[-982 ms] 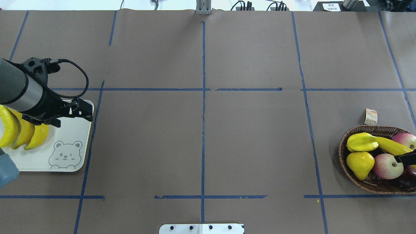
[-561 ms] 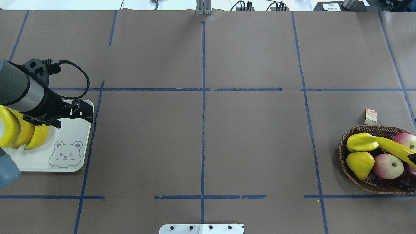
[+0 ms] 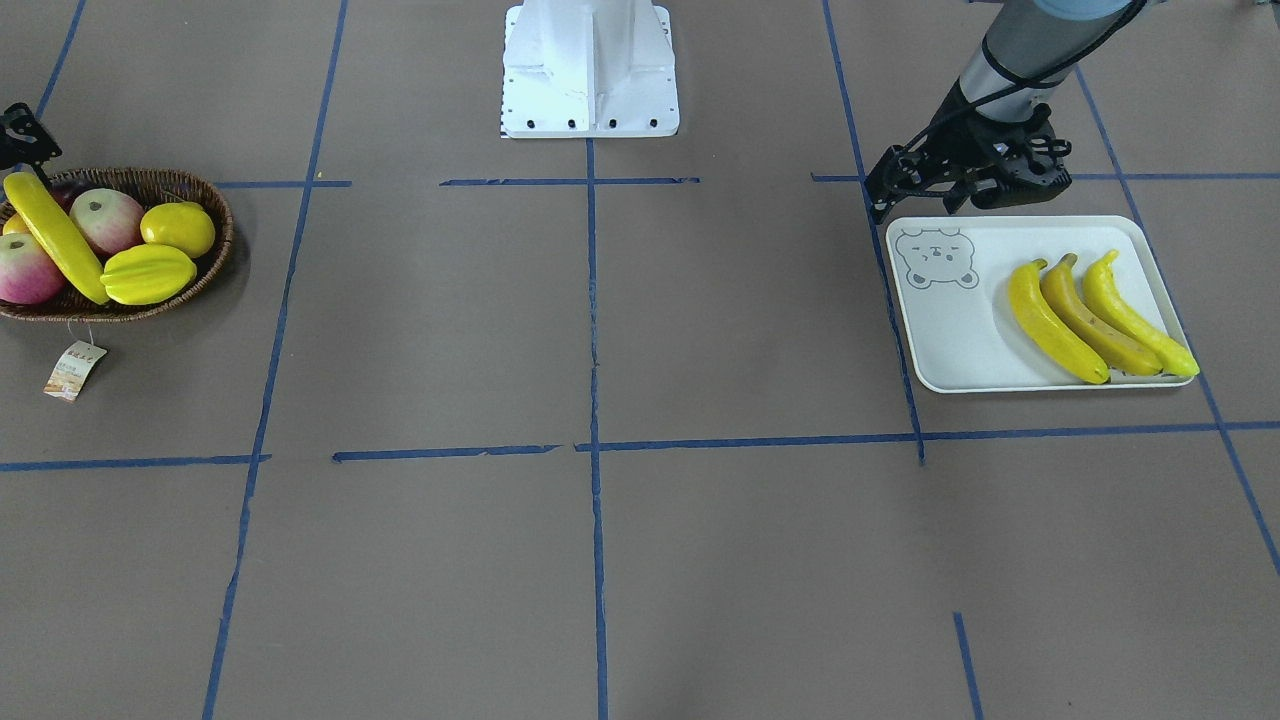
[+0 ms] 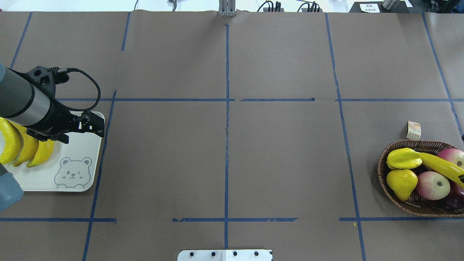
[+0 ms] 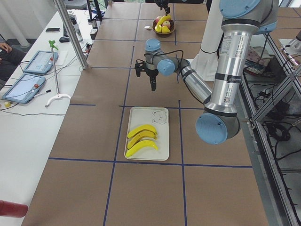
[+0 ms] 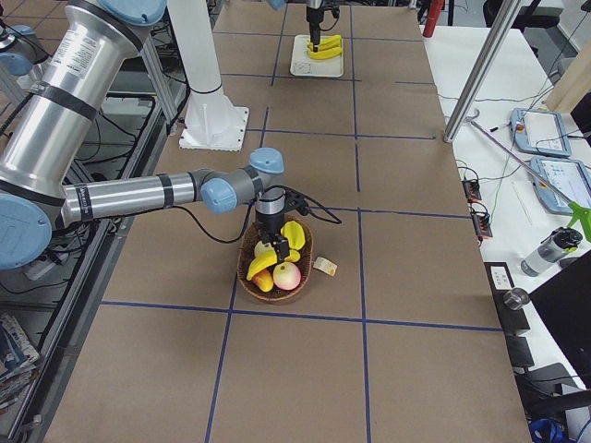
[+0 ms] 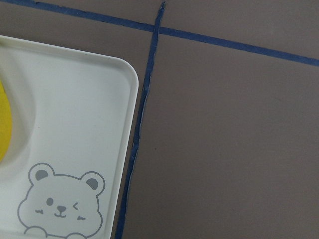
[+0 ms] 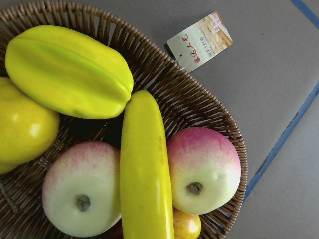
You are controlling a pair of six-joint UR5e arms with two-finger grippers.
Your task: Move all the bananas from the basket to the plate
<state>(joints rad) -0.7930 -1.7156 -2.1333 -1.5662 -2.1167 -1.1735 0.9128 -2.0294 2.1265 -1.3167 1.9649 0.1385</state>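
Three bananas (image 4: pixel 27 148) lie side by side on the plate (image 4: pixel 78 145), also in the front view (image 3: pixel 1090 315). One banana (image 4: pixel 440 165) lies across the fruit in the basket (image 4: pixel 380 163); the right wrist view shows it close up (image 8: pixel 144 169). My left gripper (image 4: pixel 98 127) hangs empty above the plate's far corner near the bear drawing; it is open. My right gripper (image 3: pixel 22 135) is above the basket, over the banana; its fingers are not clear enough to judge.
The basket also holds a starfruit (image 4: pixel 402 158), a pear (image 4: pixel 401 183) and apples (image 4: pixel 432 185). Its paper tag (image 4: pixel 413 130) lies on the table beyond the rim. Brown paper with blue tape lines covers the table between plate and basket.
The right gripper's dark fingertip, seen over the basket banana a second ago, has moved off the overhead view's right edge. The banana stays in the basket. The left gripper has barely shifted.
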